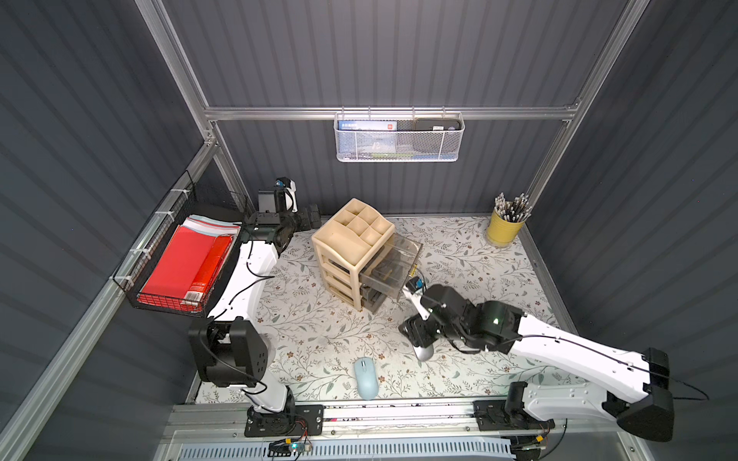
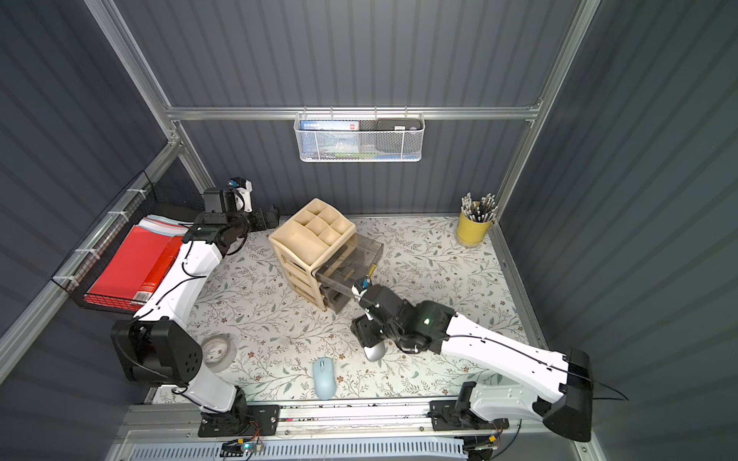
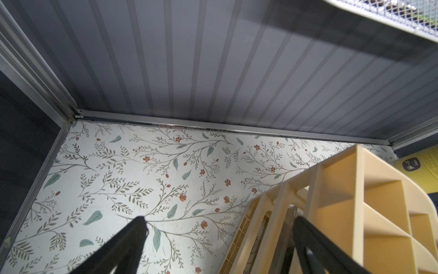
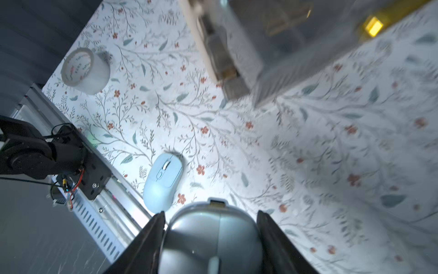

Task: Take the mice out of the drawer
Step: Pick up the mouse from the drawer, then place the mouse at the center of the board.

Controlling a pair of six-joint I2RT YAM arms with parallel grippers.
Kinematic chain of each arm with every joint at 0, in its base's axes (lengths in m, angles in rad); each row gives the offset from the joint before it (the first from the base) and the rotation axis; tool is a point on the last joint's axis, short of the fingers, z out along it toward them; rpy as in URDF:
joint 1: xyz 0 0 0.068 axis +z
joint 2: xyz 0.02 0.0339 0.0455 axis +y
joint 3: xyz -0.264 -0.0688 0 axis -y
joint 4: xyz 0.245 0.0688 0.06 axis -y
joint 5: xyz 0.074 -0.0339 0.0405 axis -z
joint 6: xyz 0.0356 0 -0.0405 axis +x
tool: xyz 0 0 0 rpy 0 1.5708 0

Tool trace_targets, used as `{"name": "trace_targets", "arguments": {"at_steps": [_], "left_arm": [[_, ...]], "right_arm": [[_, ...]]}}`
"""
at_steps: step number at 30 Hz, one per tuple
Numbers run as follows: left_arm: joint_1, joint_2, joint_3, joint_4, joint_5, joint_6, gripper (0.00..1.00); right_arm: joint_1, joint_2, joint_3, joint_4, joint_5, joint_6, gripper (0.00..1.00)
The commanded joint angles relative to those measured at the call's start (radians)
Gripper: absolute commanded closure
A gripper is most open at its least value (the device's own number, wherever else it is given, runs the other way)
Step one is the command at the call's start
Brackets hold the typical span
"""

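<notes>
A pale blue mouse (image 1: 366, 378) (image 2: 324, 378) (image 4: 163, 182) lies on the floral table near the front rail. To its right, well above the table, my right gripper (image 1: 418, 339) (image 2: 369, 339) (image 4: 211, 213) is shut on a silver mouse (image 1: 424, 353) (image 2: 375, 353) (image 4: 211, 239), one finger on each side. Behind it, clear drawers (image 1: 393, 269) (image 2: 347, 265) stand pulled out of the beige organizer (image 1: 351, 235) (image 3: 355, 213); what lies in them I cannot make out. My left gripper (image 1: 315, 215) (image 2: 272, 217) (image 3: 220, 220) is open and empty by the organizer's back left corner.
A tape roll (image 2: 217, 351) (image 4: 85, 70) sits front left by the left arm's base. A yellow cup of pencils (image 1: 504, 228) stands at the back right corner. A black wire basket with red folders (image 1: 179, 267) hangs on the left wall, a white mesh basket (image 1: 399, 139) on the back wall.
</notes>
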Motion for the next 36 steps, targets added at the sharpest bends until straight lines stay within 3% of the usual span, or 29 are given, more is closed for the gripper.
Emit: {"name": "trace_targets", "arguments": {"at_steps": [1,5,15,25,28,30,36], "left_arm": [[0.001,-0.038,-0.037,0.040,-0.008,-0.002,0.01],[0.001,-0.059,-0.057,0.056,-0.008,-0.006,0.01],[0.001,-0.079,-0.090,0.088,-0.013,-0.016,0.01],[0.001,-0.082,-0.100,0.094,-0.012,-0.016,0.01],[0.000,-0.080,-0.103,0.097,-0.010,-0.017,0.01],[0.001,-0.080,-0.104,0.097,-0.010,-0.016,0.01],[0.001,-0.081,-0.104,0.098,-0.011,-0.017,0.01]], "right_arm": [[0.084,-0.004,-0.118,0.150,-0.018,0.239,0.74],[0.124,0.095,-0.180,0.266,-0.050,0.275,0.74],[0.120,0.462,-0.082,0.355,-0.037,0.289,0.73],[0.106,0.500,-0.069,0.363,0.011,0.312,0.71],[0.102,0.498,-0.069,0.362,0.007,0.314,0.62],[0.102,0.498,-0.058,0.345,0.005,0.317,0.46],[0.120,0.443,-0.012,0.293,0.024,0.293,0.15]]}}
